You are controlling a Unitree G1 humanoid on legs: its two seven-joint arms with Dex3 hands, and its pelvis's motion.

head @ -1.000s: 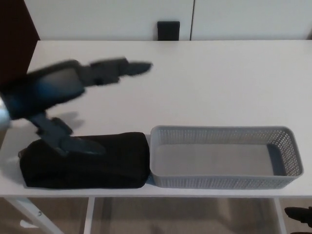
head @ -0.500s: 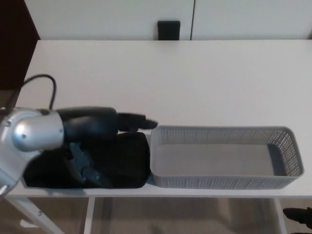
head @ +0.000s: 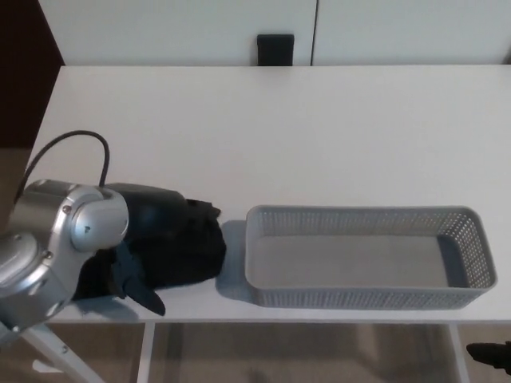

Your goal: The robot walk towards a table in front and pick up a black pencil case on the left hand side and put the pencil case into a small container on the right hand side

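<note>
White table [head: 319, 136] fills the frame, wide and bare across its middle, with pale cabinet doors [head: 184, 32] along the top edge and one small black block [head: 275, 49] sitting up there at center. Down at the lower left, one black pencil case [head: 188, 251] on the table's near edge, and the left hand [head: 148, 239] is wrapped right over it, fingers closed around it, thumb [head: 140, 289] curling underneath. Silver wrist joint [head: 76, 227] and a looping black cable [head: 68, 152] cover the case's left end. One grey mesh basket [head: 367, 299] at the lower right, just beside the case, a slim gap of tabletop between them.
</note>
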